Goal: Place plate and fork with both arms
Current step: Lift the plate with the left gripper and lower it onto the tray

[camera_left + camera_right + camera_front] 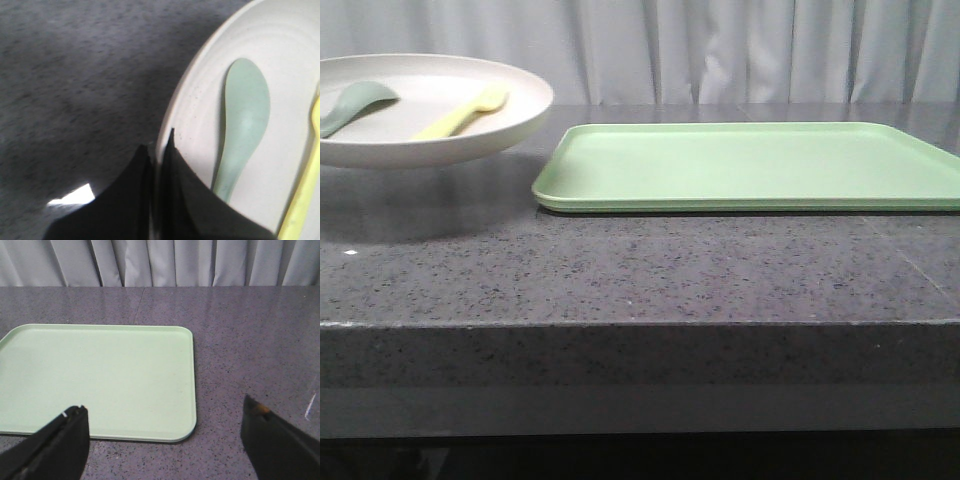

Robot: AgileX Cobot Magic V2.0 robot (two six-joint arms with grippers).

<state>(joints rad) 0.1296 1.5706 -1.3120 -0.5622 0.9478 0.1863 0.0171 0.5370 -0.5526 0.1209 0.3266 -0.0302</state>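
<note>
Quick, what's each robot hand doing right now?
Left tool: closed on the plate rim.
Right tool: open, holding nothing.

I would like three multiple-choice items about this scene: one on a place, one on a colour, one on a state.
1. Where does the fork lie?
A. on the tray
B. in the plate
C. on the bare table

2. What colour is the tray?
A. light green
B. red
C. black

3. How is the right end effector?
A. shut on the fork
B. shut on the tray
C. open, holding nothing

Answers:
1 B, it lies in the plate beside the spoon.
2 A, the front view shows pale green.
3 C, its fingers stand wide apart.
</note>
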